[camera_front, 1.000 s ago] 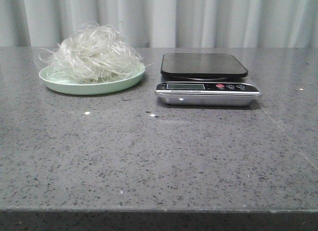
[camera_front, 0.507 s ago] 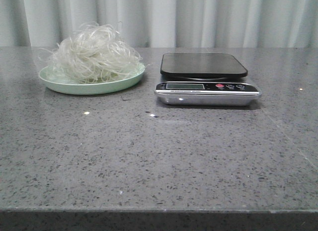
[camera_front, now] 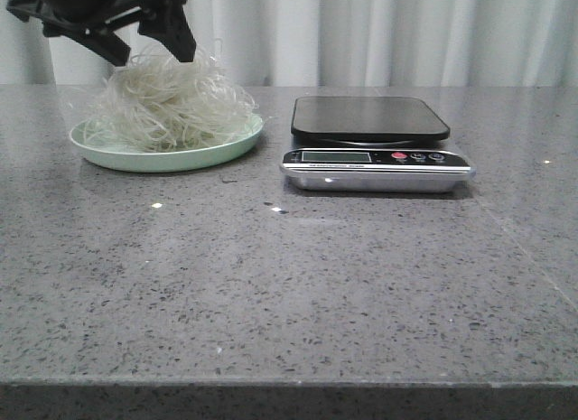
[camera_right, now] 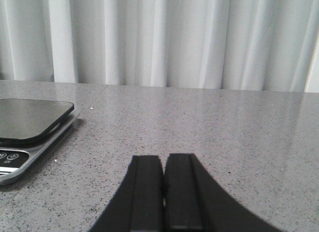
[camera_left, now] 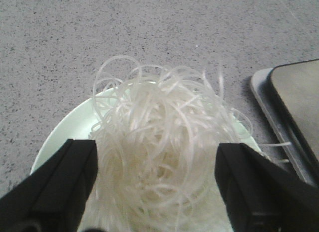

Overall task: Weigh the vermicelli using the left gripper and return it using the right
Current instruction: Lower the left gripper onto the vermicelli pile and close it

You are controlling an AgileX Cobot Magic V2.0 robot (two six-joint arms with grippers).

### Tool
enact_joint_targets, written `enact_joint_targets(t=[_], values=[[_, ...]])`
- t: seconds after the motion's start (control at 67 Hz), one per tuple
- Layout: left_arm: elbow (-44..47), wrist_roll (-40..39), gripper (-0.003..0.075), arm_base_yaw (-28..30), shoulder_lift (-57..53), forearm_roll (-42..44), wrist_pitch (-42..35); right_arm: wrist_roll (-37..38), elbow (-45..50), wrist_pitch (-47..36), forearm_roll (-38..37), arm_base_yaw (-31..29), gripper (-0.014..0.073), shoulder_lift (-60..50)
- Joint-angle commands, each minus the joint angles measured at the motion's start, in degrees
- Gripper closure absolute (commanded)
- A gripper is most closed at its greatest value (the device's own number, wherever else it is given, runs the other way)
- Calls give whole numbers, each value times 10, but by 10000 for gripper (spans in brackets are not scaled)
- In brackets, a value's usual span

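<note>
Hovering over the vermicelli (camera_front: 167, 104), the left claw (camera_front: 149, 42) is spread wide, fingers either side of the mound, nothing gripped. The noodles sit heaped on the plate (camera_front: 135, 158), left of the bare scale (camera_front: 370, 118). The right claw (camera_right: 163, 184) rests pinched together, empty. The risk, I'd say: springy loops slipping the squeeze, or loose strands trailing onto the tabletop (camera_front: 289, 284) and dragging the plate.

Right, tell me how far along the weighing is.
Nothing is finished: the vermicelli sits on the green plate and the scale is bare. The open left gripper straddles the mound, ready to grasp. Weighing and the left gripper's return remain.
</note>
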Motion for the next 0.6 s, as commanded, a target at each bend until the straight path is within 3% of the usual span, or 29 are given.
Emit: enact_joint_targets(t=[0.0,0.313,0.433,0.582], values=[[-21,0,172,-3,-6,-14,-60,-2,-4,-39,-1,-4,443,-9],[-21,0,183,-3,25,-47,-56,-2,-4,-38,-1,-4,443,-9],[-21,0,264,-3,26,-50,-46,-2,-4,-38,-1,-4,443,-9],[-21,0,443,-3,26,-50,-46,-2,-4,-33,-1,-4,443,-9]])
